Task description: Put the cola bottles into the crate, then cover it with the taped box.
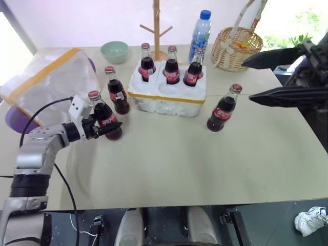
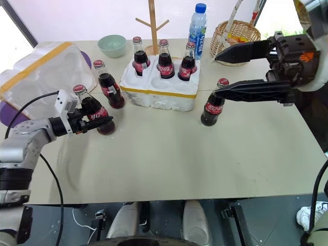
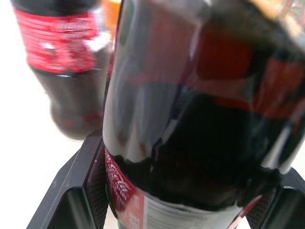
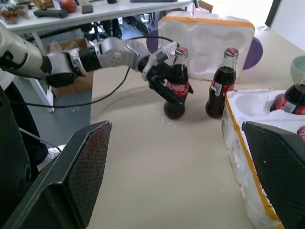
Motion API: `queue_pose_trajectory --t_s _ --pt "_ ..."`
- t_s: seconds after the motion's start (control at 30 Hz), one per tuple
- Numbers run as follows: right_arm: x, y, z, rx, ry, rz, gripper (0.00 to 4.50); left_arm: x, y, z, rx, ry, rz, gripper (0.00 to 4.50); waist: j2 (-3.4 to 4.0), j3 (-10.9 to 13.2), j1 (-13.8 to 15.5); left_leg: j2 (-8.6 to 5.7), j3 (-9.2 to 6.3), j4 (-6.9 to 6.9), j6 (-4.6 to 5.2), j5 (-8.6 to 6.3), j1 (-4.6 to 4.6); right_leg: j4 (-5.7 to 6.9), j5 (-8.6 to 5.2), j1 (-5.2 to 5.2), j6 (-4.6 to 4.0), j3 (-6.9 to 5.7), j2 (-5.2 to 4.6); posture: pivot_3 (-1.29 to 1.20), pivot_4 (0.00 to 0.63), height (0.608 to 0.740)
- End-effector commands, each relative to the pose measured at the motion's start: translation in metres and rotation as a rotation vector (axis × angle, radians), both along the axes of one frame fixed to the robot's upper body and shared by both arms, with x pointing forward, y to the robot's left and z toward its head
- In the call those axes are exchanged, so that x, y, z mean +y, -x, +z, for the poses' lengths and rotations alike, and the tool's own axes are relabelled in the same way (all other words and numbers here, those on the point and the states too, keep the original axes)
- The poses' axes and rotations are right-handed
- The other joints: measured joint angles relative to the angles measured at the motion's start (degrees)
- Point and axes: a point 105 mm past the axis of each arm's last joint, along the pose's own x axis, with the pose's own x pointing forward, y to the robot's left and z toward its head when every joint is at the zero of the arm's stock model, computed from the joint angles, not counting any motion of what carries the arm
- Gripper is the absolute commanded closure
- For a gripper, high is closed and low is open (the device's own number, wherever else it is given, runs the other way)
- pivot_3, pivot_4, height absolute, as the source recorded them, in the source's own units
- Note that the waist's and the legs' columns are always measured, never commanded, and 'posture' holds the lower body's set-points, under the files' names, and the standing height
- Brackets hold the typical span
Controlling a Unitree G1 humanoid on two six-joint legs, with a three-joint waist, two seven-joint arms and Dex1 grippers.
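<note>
Beige table (image 1: 169, 164) filling mid-frame. Pale wall (image 1: 92, 20) running behind at 12 o'clock; daylight glaring through window (image 1: 294, 18) at 1 o'clock. Dark grey floor (image 1: 271, 225) showing at 6 o'clock.

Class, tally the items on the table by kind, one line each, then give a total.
cola bottles: 6
water bottle: 1
styrofoam pieces: 2
green bowl: 1
wicker basket: 1
wooden rack: 1
Total: 12
</note>
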Motion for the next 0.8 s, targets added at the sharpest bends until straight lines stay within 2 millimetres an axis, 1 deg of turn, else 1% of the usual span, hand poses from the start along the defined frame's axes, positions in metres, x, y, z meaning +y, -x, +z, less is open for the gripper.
queue_pose_trajectory --t_s 0.03,0.1,0.17,0.2,0.23,0.27,0.3,0.33,0.37,0.43,0.53,0.6,0.7,0.8 --pt "0.0 0.006 0.008 -0.072 -0.008 0.0 0.0 -0.021 0.025 0.046 -0.068 0.052 -0.172 1.66 -0.04 0.03 0.1 0.0 0.0 0.0 0.0 0.0 -0.01 0.0 0.0 -0.02 0.0 0.0 0.0 0.0 0.15 0.74" --pt "0.001 0.006 0.007 -0.065 -0.013 -0.002 0.0 -0.036 0.036 0.06 -0.059 0.079 -0.261 1.66 -0.09 0.06 0.29 0.0 -0.04 0.02 0.0 0.0 -0.02 0.03 0.0 -0.02 0.0 -0.01 0.01 0.0 0.15 0.74" --pt "0.001 0.006 0.006 -0.06 -0.017 -0.005 0.0 -0.046 0.041 0.069 -0.058 0.108 -0.311 1.66 -0.11 0.07 0.35 -0.02 -0.05 0.06 0.0 0.0 -0.02 0.03 0.0 0.01 -0.01 -0.01 0.0 0.0 0.15 0.74" --pt "0.001 0.006 0.004 -0.051 -0.015 -0.012 0.0 -0.061 0.037 0.086 -0.1 0.171 -0.343 1.66 -0.13 0.08 0.29 -0.02 -0.05 0.09 0.0 0.0 -0.02 0.02 0.0 0.02 0.0 -0.01 0.0 0.0 0.15 0.74" --pt "0.001 0.006 0.002 -0.053 -0.014 -0.017 0.0 -0.075 0.031 0.103 -0.143 0.234 -0.365 1.66 -0.14 0.08 0.6 -0.02 -0.05 0.1 0.0 0.0 -0.03 0.02 0.0 0.03 0.0 -0.01 0.0 0.0 0.15 0.74" --pt "0.001 0.006 0.001 -0.055 -0.013 -0.021 0.0 -0.085 0.028 0.114 -0.168 0.277 -0.379 1.66 -0.2 0.12 1.13 -0.04 -0.12 0.17 0.01 0.01 -0.02 0.03 -0.01 0.1 0.01 -0.03 0.02 0.0 0.15 0.74" --pt "0.001 0.005 0.001 -0.067 -0.015 -0.037 0.0 -0.098 0.015 0.128 -0.213 0.326 -0.354 1.66 -0.3 0.18 1.61 -0.03 -0.16 0.26 0.01 0.01 -0.03 0.07 0.0 0.13 0.01 -0.04 0.06 0.0 0.15 0.74" --pt "0.001 0.003 0.0 -0.077 -0.017 -0.047 0.0 -0.105 0.007 0.135 -0.235 0.353 -0.331 1.66 -0.3 0.18 1.67 -0.02 -0.31 0.43 0.01 0.01 -0.13 0.06 0.01 0.19 0.04 -0.06 0.16 0.0 0.15 0.74" --pt "0.002 0.002 0.0 -0.082 -0.023 -0.057 0.0 -0.115 -0.008 0.142 -0.271 0.368 -0.281 1.66 -0.3 0.18 1.61 -0.02 -0.37 0.58 0.03 0.0 -0.21 0.09 0.06 0.21 0.12 -0.07 0.19 0.0 0.15 0.74" --pt "0.003 0.002 -0.002 -0.083 -0.03 -0.063 0.0 -0.135 -0.031 0.151 -0.314 0.378 -0.218 1.66 -0.29 0.17 1.64 -0.03 -0.39 0.78 0.14 -0.07 -0.3 0.08 0.13 0.24 0.25 -0.07 0.19 0.0 0.15 0.74" --pt "0.004 0.004 -0.005 -0.085 -0.036 -0.067 0.0 -0.158 -0.054 0.157 -0.352 0.371 -0.167 1.66 -0.29 0.17 1.45 -0.04 -0.4 0.82 0.17 -0.08 -0.31 0.04 0.19 0.26 0.36 -0.06 0.21 0.0 0.15 0.74" --pt "0.005 0.003 -0.006 -0.089 -0.044 -0.079 0.0 -0.169 -0.07 0.155 -0.369 0.323 -0.117 1.66 -0.29 0.17 1.36 -0.02 -0.4 0.81 0.18 -0.08 -0.33 0.04 0.2 0.19 0.37 -0.06 0.25 0.0 0.15 0.74" --pt "0.005 0.003 -0.007 -0.088 -0.055 -0.095 0.0 -0.18 -0.08 0.149 -0.35 0.285 -0.116 1.66 -0.29 0.17 1.22 0.0 -0.45 0.78 0.2 -0.09 -0.43 0.1 0.21 0.05 0.39 -0.06 0.31 0.0 0.15 0.74" --pt "0.003 0.003 -0.009 -0.09 -0.07 -0.125 0.0 -0.189 -0.092 0.136 -0.385 0.184 -0.066 1.66 -0.29 0.17 1.47 0.01 -0.49 0.8 0.21 -0.08 -0.81 0.24 0.22 -0.35 0.41 -0.07 0.31 0.0 0.15 0.74"
